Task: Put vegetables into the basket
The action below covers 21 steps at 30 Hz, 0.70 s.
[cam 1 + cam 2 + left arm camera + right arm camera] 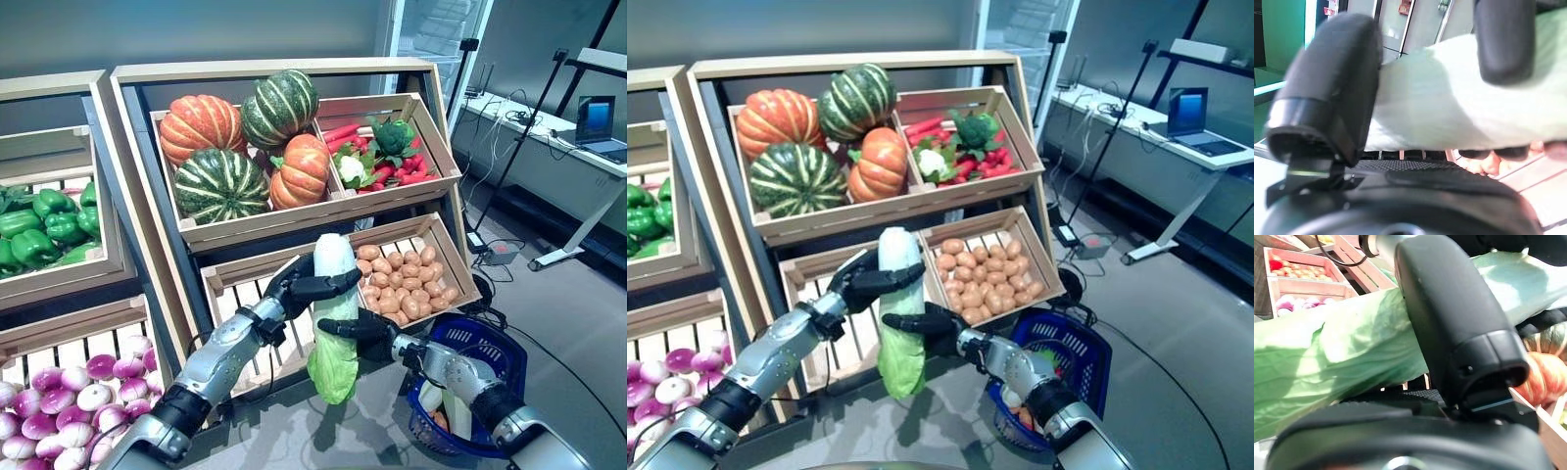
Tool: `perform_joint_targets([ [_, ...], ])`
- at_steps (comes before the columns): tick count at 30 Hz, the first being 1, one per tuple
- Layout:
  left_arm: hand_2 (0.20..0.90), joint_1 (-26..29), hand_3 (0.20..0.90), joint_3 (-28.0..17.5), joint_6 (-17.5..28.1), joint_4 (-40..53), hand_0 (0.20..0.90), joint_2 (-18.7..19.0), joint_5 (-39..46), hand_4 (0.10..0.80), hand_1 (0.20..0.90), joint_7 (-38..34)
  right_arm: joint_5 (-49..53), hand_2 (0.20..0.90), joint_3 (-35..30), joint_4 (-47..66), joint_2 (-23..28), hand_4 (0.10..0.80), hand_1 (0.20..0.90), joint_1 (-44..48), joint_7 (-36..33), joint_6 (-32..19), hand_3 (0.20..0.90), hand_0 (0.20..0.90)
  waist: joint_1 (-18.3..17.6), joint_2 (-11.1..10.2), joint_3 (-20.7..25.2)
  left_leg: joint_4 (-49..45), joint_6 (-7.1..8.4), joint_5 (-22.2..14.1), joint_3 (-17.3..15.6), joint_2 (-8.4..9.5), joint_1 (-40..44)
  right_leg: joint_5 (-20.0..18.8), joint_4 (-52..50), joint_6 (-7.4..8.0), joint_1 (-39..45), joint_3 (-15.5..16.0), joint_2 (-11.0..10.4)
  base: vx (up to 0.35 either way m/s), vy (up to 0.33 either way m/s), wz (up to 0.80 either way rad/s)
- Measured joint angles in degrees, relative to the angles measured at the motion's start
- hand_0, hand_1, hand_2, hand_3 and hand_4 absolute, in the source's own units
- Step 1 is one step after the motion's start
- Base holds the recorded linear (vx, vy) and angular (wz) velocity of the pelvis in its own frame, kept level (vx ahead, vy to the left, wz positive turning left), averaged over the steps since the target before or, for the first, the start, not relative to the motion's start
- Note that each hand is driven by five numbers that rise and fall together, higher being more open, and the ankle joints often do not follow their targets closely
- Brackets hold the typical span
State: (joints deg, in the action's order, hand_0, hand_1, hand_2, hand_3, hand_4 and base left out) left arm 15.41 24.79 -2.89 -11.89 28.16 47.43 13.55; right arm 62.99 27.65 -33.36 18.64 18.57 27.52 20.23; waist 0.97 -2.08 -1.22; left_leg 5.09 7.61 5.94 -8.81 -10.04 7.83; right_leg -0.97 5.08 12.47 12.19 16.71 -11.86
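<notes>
A long napa cabbage, white at the top and leafy green below, hangs upright in front of the lower crates. My left hand is curled round its white upper part. Just below, my right hand grips its middle, with the thumb over the green leaves. The blue basket stands on the floor to the right of the cabbage, with some vegetables inside.
A wooden stand holds crates: pumpkins and mixed vegetables on top, potatoes below right, an empty slatted crate behind the cabbage. Green peppers and purple-white turnips lie at the left. A desk with a laptop stands far right.
</notes>
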Motion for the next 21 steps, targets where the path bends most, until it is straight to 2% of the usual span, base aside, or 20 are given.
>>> perform_joint_targets([
  [5,0.900,0.0,0.900,0.0,-0.5,0.0,0.900,-0.1,-2.2,0.800,0.900,0.1,0.0,0.300,-0.6,-1.4,-0.2,0.400,0.300,-0.6,0.0,-0.7,0.300,0.300,-0.2,0.1,0.0,0.0,-0.05,-0.1,-0.8,-0.03,0.0,0.0,0.0,0.03,-0.5,-0.7,0.0,-0.002,-0.013,-0.08],
  [9,0.900,-0.4,0.900,-2.0,-0.4,0.0,0.900,0.3,-2.9,0.800,0.900,1.0,-2.0,0.300,-5.0,-5.3,0.8,0.400,0.300,-2.5,-1.3,-1.0,0.300,0.300,-0.1,0.5,-0.4,0.0,-0.11,-0.1,-0.9,-0.03,0.0,0.0,0.0,0.03,-0.6,-0.8,0.0,0.000,0.000,0.00],
  [13,0.900,-1.8,0.900,-6.6,1.4,-0.2,0.900,0.1,-2.8,0.800,0.900,0.4,-1.9,0.300,-9.6,-11.6,2.1,0.400,0.300,-3.7,-2.8,-1.2,0.300,0.300,0.0,1.1,-0.9,0.0,-0.11,-0.1,-0.9,-0.03,-0.1,0.0,0.0,0.04,-0.6,-0.8,0.0,0.000,0.000,0.00],
  [18,0.900,-2.6,0.900,-13.9,4.6,-2.9,0.900,0.0,-4.2,0.800,0.900,-1.9,-1.9,0.300,-14.6,-15.0,6.6,0.400,0.300,-6.0,-6.2,-2.4,0.300,0.300,-0.1,1.9,-2.1,0.0,-0.10,-0.1,-0.9,-0.04,-0.1,-0.1,0.0,0.14,-0.6,-0.8,0.0,0.000,0.000,0.00],
  [21,0.900,-2.8,0.900,-15.3,5.5,-5.1,0.900,0.0,-4.5,0.800,0.900,-2.0,-2.3,0.300,-18.4,-18.8,7.4,0.400,0.300,-6.1,-6.5,-3.1,0.300,0.300,0.0,1.9,-2.3,0.0,-0.09,-0.1,-0.9,-0.03,-0.1,-0.1,0.0,0.15,-0.6,-0.7,0.0,0.014,-0.003,0.00],
])
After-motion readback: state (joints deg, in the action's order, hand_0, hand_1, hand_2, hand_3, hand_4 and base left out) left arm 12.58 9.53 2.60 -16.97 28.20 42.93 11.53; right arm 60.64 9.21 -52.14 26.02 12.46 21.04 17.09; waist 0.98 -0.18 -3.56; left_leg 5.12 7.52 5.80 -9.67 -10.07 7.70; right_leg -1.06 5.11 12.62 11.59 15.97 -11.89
